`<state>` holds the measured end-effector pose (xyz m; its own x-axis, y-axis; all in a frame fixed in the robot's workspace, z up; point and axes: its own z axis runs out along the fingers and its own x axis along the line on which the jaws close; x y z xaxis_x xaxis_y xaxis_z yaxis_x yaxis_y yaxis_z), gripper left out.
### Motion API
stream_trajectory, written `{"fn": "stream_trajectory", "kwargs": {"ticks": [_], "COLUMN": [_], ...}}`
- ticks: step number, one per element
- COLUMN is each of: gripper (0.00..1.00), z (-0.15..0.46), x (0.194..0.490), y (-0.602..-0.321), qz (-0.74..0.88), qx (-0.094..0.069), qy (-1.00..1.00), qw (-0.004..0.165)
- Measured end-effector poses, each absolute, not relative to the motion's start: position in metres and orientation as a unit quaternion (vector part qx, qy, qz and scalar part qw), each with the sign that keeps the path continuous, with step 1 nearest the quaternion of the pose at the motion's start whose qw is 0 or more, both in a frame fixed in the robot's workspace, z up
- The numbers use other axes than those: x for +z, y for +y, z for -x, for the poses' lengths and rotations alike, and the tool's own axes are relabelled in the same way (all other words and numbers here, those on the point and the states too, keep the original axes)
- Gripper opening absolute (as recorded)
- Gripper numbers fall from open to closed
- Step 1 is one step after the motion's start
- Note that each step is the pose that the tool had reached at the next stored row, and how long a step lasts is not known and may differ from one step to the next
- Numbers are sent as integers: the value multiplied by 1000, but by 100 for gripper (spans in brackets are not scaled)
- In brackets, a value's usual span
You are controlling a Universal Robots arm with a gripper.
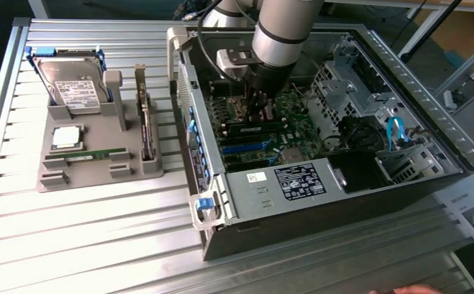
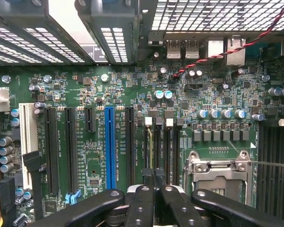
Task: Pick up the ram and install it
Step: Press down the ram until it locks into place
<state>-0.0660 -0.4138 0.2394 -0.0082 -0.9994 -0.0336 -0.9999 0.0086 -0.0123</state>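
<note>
Ram [image 1: 86, 155] lies in the grey parts tray [image 1: 98, 180] outside the computer case [image 1: 335, 202], between the silver processor chip [image 1: 66, 137] and the tray's front edge. Its long axis runs along the exterior view's left-right line, roughly parallel to the memory slots [image 2: 161, 144]; one end points toward the case.

The gripper [image 2: 154, 185] is well apart from it, inside the case over the memory slots, fingers [image 2: 141, 203] closed together. A dark module [image 1: 253, 129] stands just beneath; it is not pinched.

Hazards:
- The arm may snag the red-black twisted cable [image 2: 236, 47] or the case wall.
- Tray clips at the stick's ends may cause a tilted lift.
- Reversed or skewed insertion would jam the slot.
</note>
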Motion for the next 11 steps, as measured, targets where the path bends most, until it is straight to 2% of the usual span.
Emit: {"fn": "stream_trajectory", "kwargs": {"ticks": [11], "gripper": [10], "z": [66], "x": [237], "y": [-414], "qz": [704], "qx": [7], "qy": [710], "qw": [16]}}
